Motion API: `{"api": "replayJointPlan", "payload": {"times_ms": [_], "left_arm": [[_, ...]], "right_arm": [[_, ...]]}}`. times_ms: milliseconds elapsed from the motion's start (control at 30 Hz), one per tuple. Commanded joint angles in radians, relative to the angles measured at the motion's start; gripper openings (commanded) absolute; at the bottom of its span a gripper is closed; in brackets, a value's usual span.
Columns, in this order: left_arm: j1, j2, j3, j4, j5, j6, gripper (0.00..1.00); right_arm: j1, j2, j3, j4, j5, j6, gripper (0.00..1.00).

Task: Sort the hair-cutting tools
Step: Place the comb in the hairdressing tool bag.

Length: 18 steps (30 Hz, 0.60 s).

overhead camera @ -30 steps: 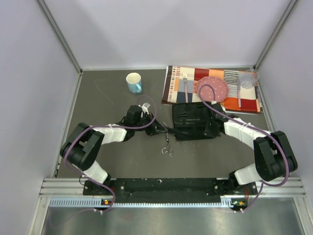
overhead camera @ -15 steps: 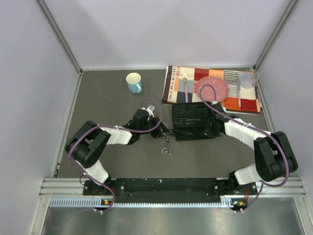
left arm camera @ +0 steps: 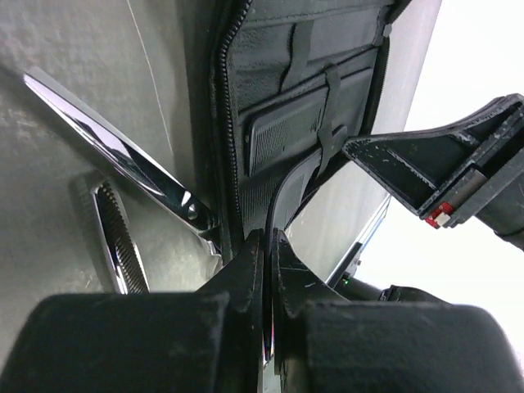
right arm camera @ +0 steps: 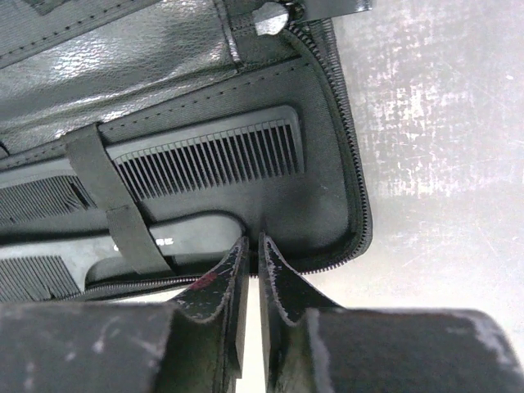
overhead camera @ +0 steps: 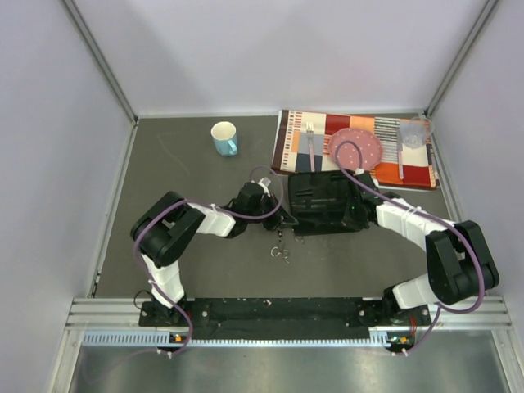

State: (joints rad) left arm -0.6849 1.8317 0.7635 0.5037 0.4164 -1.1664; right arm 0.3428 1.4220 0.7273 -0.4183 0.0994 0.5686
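Presses left fingers (left arm camera: 246, 274) tightly together at the left edge of the opened case (left arm camera: 303, 98); cannot tell whether nipping anything. Holds right fingers (right arm camera: 217, 282) almost closed, thin slit between, over the case's right end. Shows flat comb (right arm camera: 209, 155) strapped inside; two scissors (left arm camera: 115, 151) flat on tabletop (left arm camera: 49, 49), just left of case, nearer side.

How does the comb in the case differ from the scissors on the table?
The comb is matt black; the scissors are shiny silver. The comb sits strapped inside the open case; the scissors lie outside it on the table, beside its zip edge. Both lie flat.
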Motion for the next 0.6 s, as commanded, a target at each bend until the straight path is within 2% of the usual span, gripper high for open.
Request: {"api": "replayJointPlan", "payload": {"times_ms": [0,133,167,233,267,400,500,567], "left_arm": [[-0.018,0.024,0.042,-0.045,-0.024,0.017,0.0],[-0.018,0.029,0.066,-0.119,-0.047,0.051,0.0],[-0.018,0.029,0.068,-0.126,-0.048,0.056,0.0],[-0.018,0.031,0.074,-0.14,-0.057,0.065,0.0],[-0.018,0.032,0.076,-0.145,-0.057,0.066,0.0],[-0.021,0.049,0.095,-0.163,-0.056,0.071,0.0],[-0.024,0.054,0.106,-0.171,-0.056,0.071,0.0],[-0.027,0.057,0.115,-0.189,-0.057,0.071,0.0]], "right_arm": [[-0.002,-0.014,0.04,-0.002,0.009,-0.003,0.14],[-0.002,-0.066,0.104,-0.071,0.124,-0.016,0.29],[-0.002,-0.081,0.112,-0.083,0.146,-0.019,0.36],[-0.005,-0.086,0.127,-0.112,0.206,-0.029,0.44],[-0.02,-0.075,0.129,-0.117,0.209,-0.03,0.46],[-0.067,-0.014,0.129,-0.122,0.188,-0.038,0.46],[-0.083,0.044,0.133,-0.111,0.149,-0.047,0.37],[-0.087,0.07,0.133,-0.099,0.14,-0.042,0.26]]}}
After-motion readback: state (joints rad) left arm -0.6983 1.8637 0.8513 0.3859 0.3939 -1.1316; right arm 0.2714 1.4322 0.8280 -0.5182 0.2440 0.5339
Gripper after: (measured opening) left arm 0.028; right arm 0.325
